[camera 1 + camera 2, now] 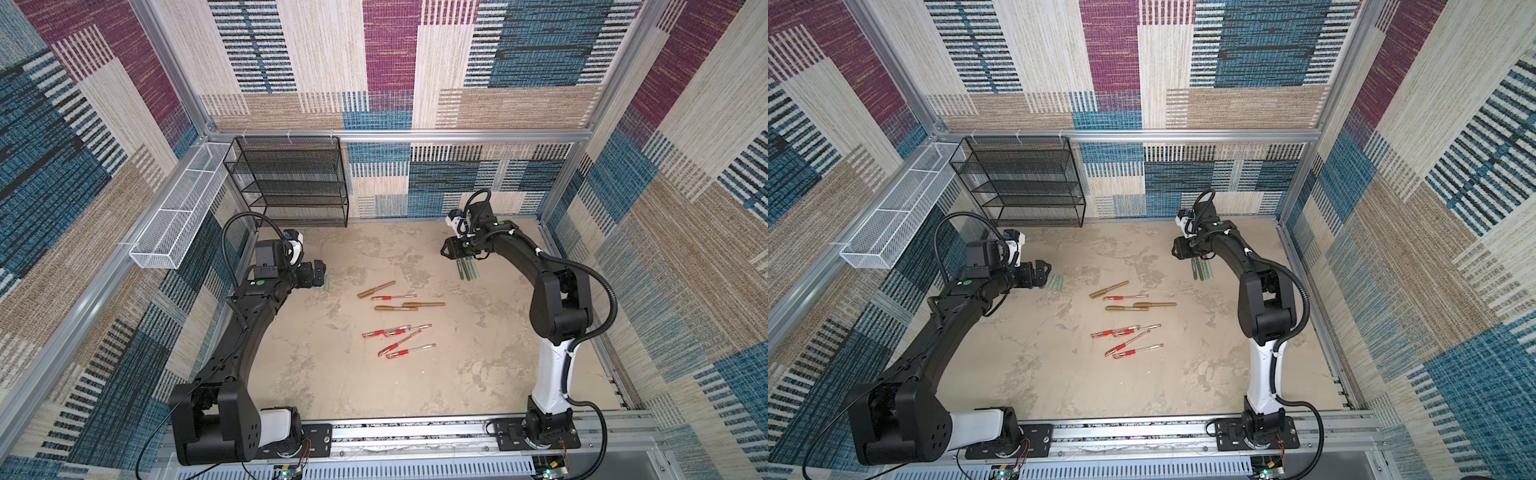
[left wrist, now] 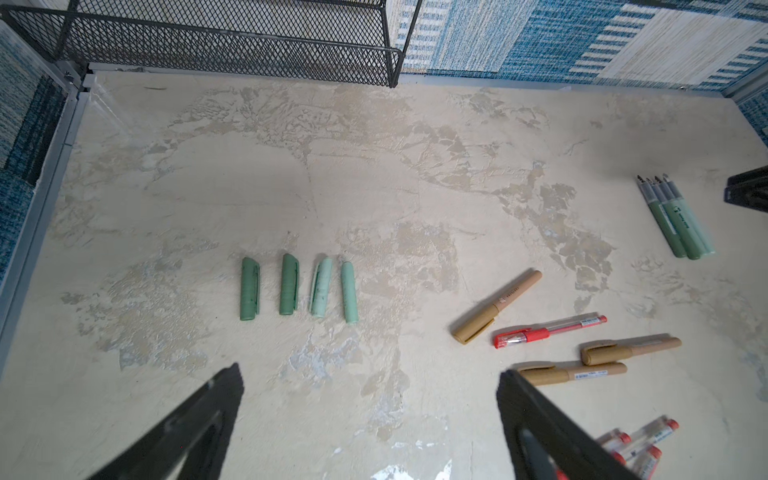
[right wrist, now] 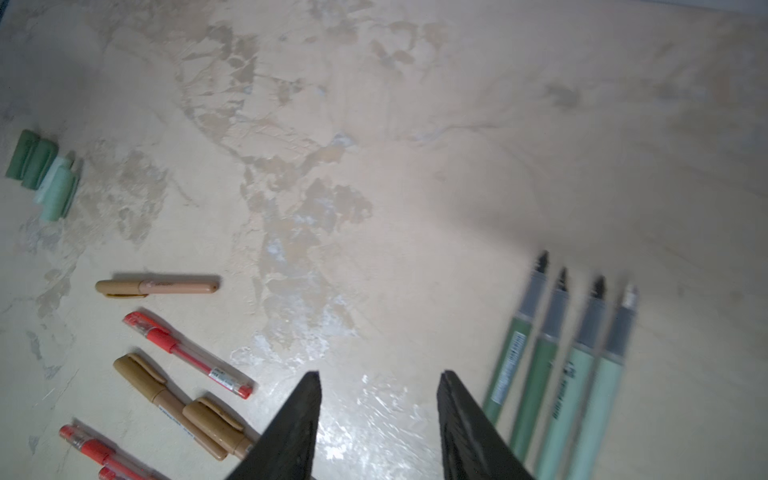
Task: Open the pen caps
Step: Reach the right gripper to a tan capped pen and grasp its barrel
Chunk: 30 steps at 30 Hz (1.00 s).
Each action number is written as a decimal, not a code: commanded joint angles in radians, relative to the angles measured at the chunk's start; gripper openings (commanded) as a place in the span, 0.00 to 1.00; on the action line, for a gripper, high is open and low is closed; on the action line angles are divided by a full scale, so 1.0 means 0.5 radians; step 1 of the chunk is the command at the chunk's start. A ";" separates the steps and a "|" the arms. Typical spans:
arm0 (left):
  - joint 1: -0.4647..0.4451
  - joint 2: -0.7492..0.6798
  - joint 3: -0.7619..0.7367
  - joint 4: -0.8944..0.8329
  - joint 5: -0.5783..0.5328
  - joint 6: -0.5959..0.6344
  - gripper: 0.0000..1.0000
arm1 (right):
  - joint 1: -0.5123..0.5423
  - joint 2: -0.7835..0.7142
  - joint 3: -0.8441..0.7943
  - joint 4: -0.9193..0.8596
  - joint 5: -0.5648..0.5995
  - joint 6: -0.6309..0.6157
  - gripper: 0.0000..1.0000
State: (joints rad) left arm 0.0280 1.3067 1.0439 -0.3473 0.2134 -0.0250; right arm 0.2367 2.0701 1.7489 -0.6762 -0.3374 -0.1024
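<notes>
Four green caps (image 2: 289,284) are seen lined up on the table (image 1: 457,374) near its left edge, just beside the left end effector (image 2: 370,376), which is held wide open and empty. The right end effector (image 3: 380,374) is likewise parted and empty, beside four uncapped green pens (image 3: 540,374) toward the far right corner. At the table's middle, gold pens (image 1: 376,289) and red pens (image 1: 399,343) are shown capped.

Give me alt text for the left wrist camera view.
Four green pen caps lie in a row on a beige table ahead of the open left gripper. Capped gold pens, red pens and four uncapped green pens lie off to one side.
</notes>
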 commanded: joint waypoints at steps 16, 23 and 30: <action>0.029 -0.024 -0.008 0.056 0.018 -0.042 0.99 | 0.586 0.642 0.625 -0.200 0.051 -0.499 0.69; 0.031 -0.023 -0.012 0.060 0.018 -0.042 0.99 | 0.678 0.806 0.813 -0.275 0.037 -0.556 0.69; 0.033 -0.013 -0.014 0.065 0.025 -0.054 0.99 | 0.718 0.827 0.775 -0.274 0.035 -0.579 0.68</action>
State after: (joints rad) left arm 0.0433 1.2980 1.0374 -0.3325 0.2157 -0.0315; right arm 0.5888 2.4794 2.1437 -0.8040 -0.3210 -0.3782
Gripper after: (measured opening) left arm 0.990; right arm 0.685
